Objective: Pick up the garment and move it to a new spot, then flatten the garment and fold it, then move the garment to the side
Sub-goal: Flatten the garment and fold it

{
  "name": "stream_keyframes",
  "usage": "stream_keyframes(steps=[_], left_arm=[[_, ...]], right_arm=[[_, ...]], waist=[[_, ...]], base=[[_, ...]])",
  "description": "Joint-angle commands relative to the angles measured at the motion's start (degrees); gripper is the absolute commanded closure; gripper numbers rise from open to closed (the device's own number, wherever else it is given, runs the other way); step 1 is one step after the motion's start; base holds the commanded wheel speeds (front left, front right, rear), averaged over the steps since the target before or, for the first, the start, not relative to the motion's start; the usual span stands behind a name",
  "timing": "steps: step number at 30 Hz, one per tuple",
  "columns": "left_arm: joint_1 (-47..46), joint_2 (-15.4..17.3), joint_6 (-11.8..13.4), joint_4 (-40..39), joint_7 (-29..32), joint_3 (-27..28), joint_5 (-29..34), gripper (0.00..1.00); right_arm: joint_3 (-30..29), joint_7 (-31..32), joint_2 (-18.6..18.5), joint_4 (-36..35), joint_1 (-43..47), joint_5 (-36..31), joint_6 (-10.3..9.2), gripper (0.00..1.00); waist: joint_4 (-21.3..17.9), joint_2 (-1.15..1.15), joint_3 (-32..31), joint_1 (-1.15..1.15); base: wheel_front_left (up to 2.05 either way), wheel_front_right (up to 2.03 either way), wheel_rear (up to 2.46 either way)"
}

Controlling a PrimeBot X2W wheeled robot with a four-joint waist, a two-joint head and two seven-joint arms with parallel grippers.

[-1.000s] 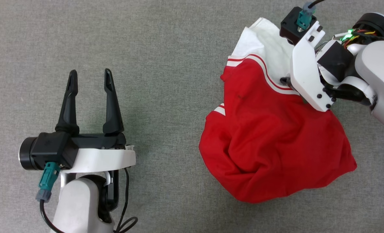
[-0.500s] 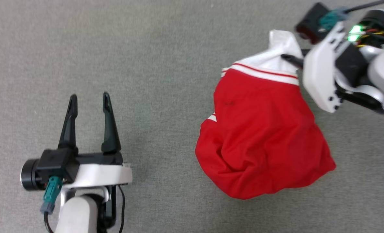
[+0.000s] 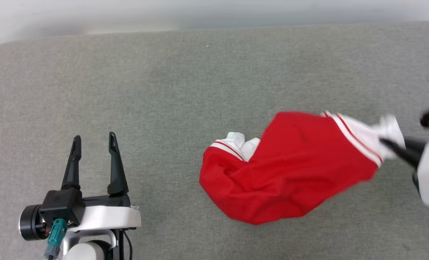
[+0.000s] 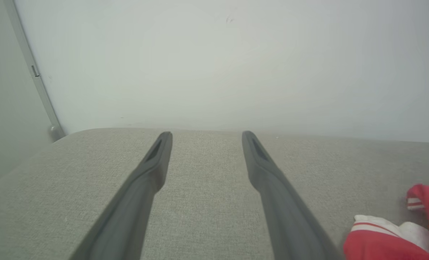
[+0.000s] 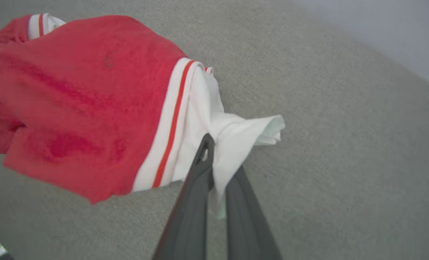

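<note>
Garment (image 3: 286,180) lies at 9 o'clock of the right gripper (image 5: 211,144), which is clamped on its white sleeve (image 5: 236,133). Left gripper (image 3: 94,136), 8 o'clock, wide, empty, well apart.

The left gripper (image 4: 206,134) is holding its two fingers spread apart over the grey fabric surface (image 4: 207,202), pointing toward a pale wall (image 4: 214,65); the shirt (image 4: 380,247) is lying bunched at lower right.

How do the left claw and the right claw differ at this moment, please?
The left claw is open, its fingers spread apart; the right claw is shut. The left claw holds nothing and sits over the grey surface; the right claw pinches the garment by its white sleeve. Both have two long dark fingers.
</note>
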Motion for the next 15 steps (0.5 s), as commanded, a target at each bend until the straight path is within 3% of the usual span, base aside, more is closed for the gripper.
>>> stream_keyframes(steps=[1, 5, 9, 10, 11, 12, 15], left_arm=[[0.6, 0.0, -0.1, 0.0, -0.1, 0.3, 0.3, 0.0], [1.0, 0.0, -0.4, 0.2, -0.1, 0.3, 0.5, 0.0], [1.0, 0.0, -0.6, 0.6, -0.1, 0.3, 0.7, 0.0], [1.0, 0.0, -0.7, 0.9, -0.1, 0.4, 0.7, 0.0], [1.0, 0.0, -0.7, 1.1, -0.1, 0.4, 0.7, 0.0], [1.5, 0.0, -0.8, 1.7, -0.1, 0.5, 0.8, 0.0], [1.9, 0.0, -1.0, 1.9, -0.1, 1.2, 1.0, 0.0]], right_arm=[[-1.2, -0.9, -0.4, 0.5, 3.9, 1.2, -0.04, 1.0], [-4.6, -2.4, -1.1, 3.9, 14.6, 2.2, -0.04, 1.0], [-6.9, -2.0, 0.6, 7.7, 23.6, 2.6, -0.04, 1.0], [-8.9, -2.6, 2.9, 9.1, 27.9, 2.6, -0.03, 1.0], [-10.1, -3.4, 3.7, 9.2, 28.8, 2.5, -0.03, 0.81], [-15.0, -7.0, 4.4, 9.5, 29.5, 0.1, -0.04, 0.0], [-20.5, -10.9, 5.1, 8.6, 30.5, -3.8, -0.04, 0.0]], waist=[[-0.8, 0.0, -0.8, 0.0], [-1.4, 0.0, -1.2, 0.0], [-1.6, 0.0, -1.2, 0.0], [-1.6, 0.0, -1.3, 0.0], [-1.7, 0.0, -1.5, 0.0], [-1.7, 0.0, -2.4, 0.0], [-2.0, 0.0, -3.7, 0.0]], base=[[0.0, 0.0, 0.0], [0.0, 0.0, 0.0], [0.0, 0.0, 0.0], [0.0, 0.0, 0.0], [0.0, 0.0, 0.0], [0.0, 0.0, 0.0], [0.0, 0.0, 0.0]])
